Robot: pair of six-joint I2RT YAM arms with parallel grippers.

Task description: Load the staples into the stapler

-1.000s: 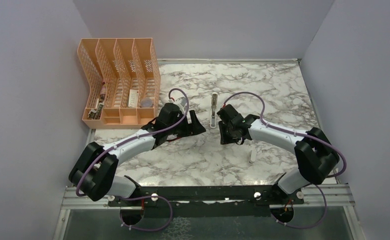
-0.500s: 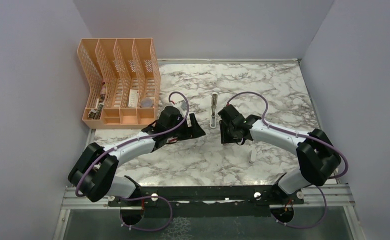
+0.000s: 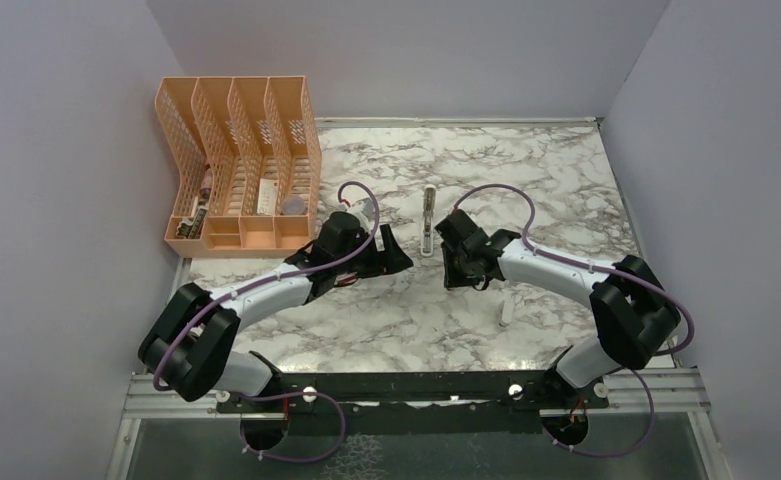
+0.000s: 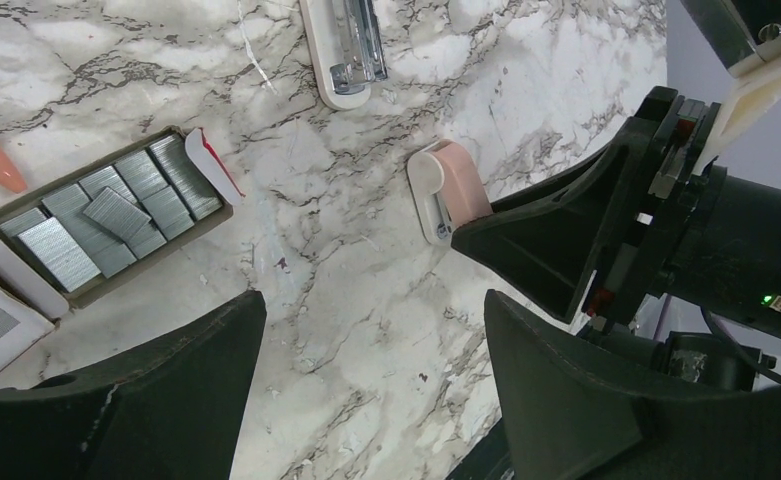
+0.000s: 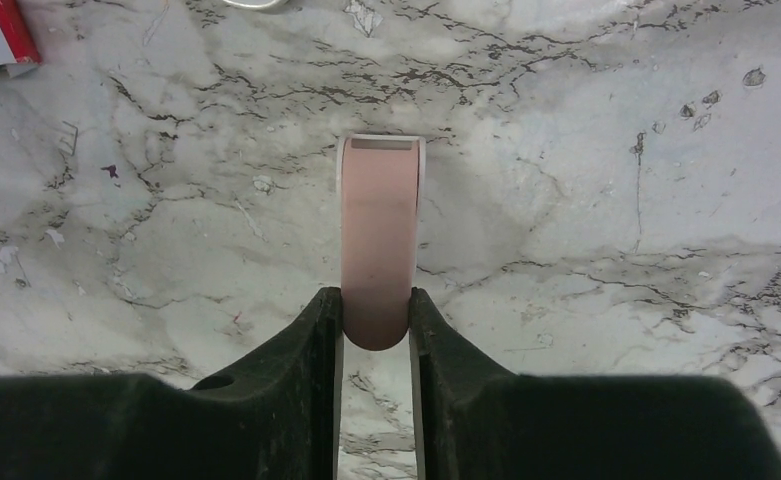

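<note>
While pinching the short pink rounded plastic stapler (image 5: 378, 220) snugly between both black fingers, hold the right gripper (image 5: 376, 305) low over the grey-veined marble table (image 5: 616, 200) and keep that stapler in place. Probably a steadying hold ahead of loading proper.

Next, bring in the left gripper (image 4: 371, 310), spread wide and holding nothing, hovering just right of the small red-and-white cardboard box (image 4: 216, 170). Pick one grey metallic block of staple strips (image 4: 116, 215) lying loose on top in that box, closing gently across its short sides to avoid crumbling it.

Mind the slim white bar-shaped object (image 4: 344, 45), lying mid-table, far and slightly left of the pink stapler, silver inner parts showing. Avoid nudging it.
</note>
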